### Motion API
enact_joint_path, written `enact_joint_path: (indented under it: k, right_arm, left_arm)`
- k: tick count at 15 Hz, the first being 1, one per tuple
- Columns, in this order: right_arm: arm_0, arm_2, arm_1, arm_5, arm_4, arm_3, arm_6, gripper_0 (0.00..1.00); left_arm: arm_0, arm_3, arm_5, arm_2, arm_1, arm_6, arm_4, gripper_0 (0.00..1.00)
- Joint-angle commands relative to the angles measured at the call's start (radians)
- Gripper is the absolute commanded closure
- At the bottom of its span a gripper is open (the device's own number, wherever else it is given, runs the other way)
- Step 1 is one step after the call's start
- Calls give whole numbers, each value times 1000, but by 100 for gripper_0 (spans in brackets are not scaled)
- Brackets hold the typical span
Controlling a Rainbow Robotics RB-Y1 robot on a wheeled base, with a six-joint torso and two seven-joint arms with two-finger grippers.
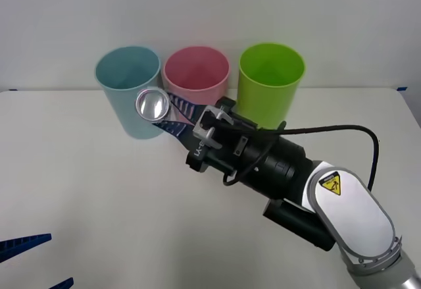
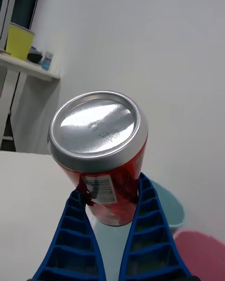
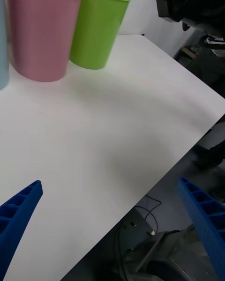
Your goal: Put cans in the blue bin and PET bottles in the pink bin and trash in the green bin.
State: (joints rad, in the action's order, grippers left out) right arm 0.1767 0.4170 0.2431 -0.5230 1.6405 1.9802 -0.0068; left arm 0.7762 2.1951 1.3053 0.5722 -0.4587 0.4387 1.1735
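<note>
My right gripper (image 1: 166, 112) is shut on a small red can (image 1: 153, 105) with a shiny silver end, held in the air in front of the blue bin (image 1: 128, 88) and beside the pink bin (image 1: 197, 78). In the right wrist view the can (image 2: 101, 154) sits between the blue ribbed fingers (image 2: 143, 225), with the blue bin (image 2: 171, 208) and pink bin (image 2: 204, 253) below it. The green bin (image 1: 270, 81) stands to the right of the pink one. My left gripper (image 3: 112, 215) is open low over the table's near left edge, its fingertips (image 1: 26, 243) apart. No PET bottles or other trash are visible.
The three bins stand in a row at the back of the white table (image 1: 99, 203), against a white wall. In the left wrist view the pink bin (image 3: 42, 28) and green bin (image 3: 96, 23) stand on the table, whose edge (image 3: 154, 182) runs nearby.
</note>
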Motion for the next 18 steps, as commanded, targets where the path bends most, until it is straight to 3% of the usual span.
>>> enact_joint_path:
  k: [1, 7, 12, 15, 18]
  right_arm:
    - [4, 0, -45, 0, 94, 2, -94, 100]
    - [69, 0, -151, 1, 400, 0, -389, 100]
    - [190, -4, -229, 23, 625, -106, -613, 100]
    - [273, -7, -261, 90, 696, -231, -662, 100]
    - [345, -32, -261, 126, 696, -348, -663, 100]
  left_arm:
    - [0, 0, 0, 0, 0, 0, 0, 0]
    - [0, 0, 0, 0, 0, 0, 0, 0]
    - [0, 0, 0, 0, 0, 0, 0, 0]
    - [0, 0, 0, 0, 0, 0, 0, 0]
    - [0, 0, 0, 0, 0, 0, 0, 0]
